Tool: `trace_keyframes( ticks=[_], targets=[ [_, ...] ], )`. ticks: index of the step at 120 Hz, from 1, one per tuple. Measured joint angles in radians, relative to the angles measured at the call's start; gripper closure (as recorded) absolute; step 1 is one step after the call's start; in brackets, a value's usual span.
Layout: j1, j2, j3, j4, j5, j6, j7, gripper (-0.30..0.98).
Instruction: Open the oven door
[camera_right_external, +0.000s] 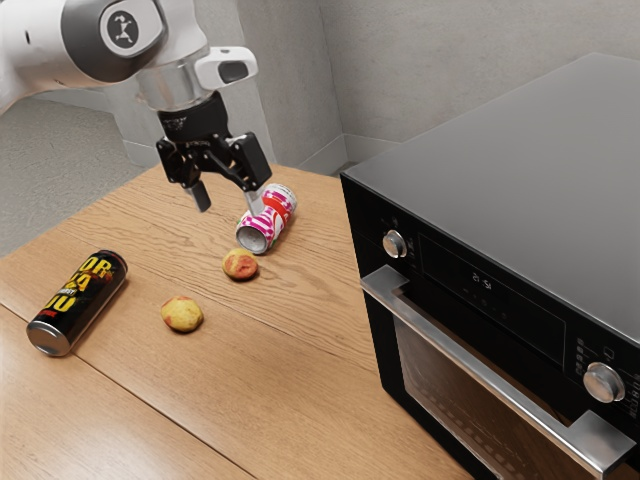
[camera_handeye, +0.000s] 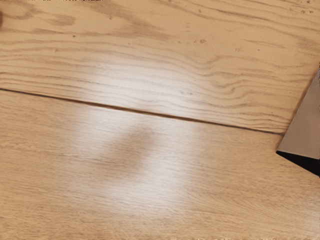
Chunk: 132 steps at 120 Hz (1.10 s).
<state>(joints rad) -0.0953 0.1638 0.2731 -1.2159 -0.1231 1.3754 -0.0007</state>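
Note:
The gripper (camera_right_external: 228, 204) hangs above the table at the exterior view's upper left, fingers spread apart with nothing held between them. A black oven (camera_right_external: 500, 180) with a grey top stands at the exterior view's right. Its door (camera_right_external: 440, 382) sits shut against the front, and a silver bar handle (camera_right_external: 480, 372) runs across the door's upper part. A gap separates the gripper from the handle. In the wrist view, a grey-brown corner with a black edge, apparently the oven (camera_handeye: 305, 120), reaches in at the border.
On the wooden table (camera_right_external: 300, 400) (camera_handeye: 150, 165), a pink-and-white can (camera_right_external: 268, 218) lies just beyond the gripper. Two yellow-red fruits (camera_right_external: 240, 264) and a black can (camera_right_external: 78, 302) lie nearer the viewer. Two silver knobs (camera_right_external: 395, 243) protrude from the oven's front above the handle.

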Motion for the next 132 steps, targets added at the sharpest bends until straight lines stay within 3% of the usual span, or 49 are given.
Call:
trace_keyframes(
  ticks=[20, 26, 32, 36, 42, 50, 59, 70, 99, 132],
  targets=[
    [-0.002, 0.001, 0.0, 0.009, 0.006, 0.0, 0.026, 0.0],
    [-0.006, -0.099, -0.006, 0.088, 0.006, -0.006, 0.054, 0.0],
    [0.088, -0.245, -0.139, 0.115, -0.002, -0.017, 0.167, 0.0],
    [0.148, -0.293, -0.304, 0.112, 0.026, -0.027, 0.239, 0.0],
    [0.007, -0.4, -0.534, -0.02, 0.074, 0.001, 0.351, 0.0],
    [-0.111, -0.54, -0.643, -0.261, 0.087, 0.094, 0.506, 0.0],
    [-0.152, -0.626, -0.659, -0.441, 0.061, 0.202, 0.67, 0.0],
    [-0.163, -0.64, -0.662, -0.537, 0.044, 0.316, 0.844, 0.0],
    [-0.168, -0.557, -0.663, -0.606, 0.033, 0.509, 1.203, 0.0],
    [-0.163, -0.513, -0.603, -0.644, 0.026, 0.592, 1.472, 0.0]
  ],
)
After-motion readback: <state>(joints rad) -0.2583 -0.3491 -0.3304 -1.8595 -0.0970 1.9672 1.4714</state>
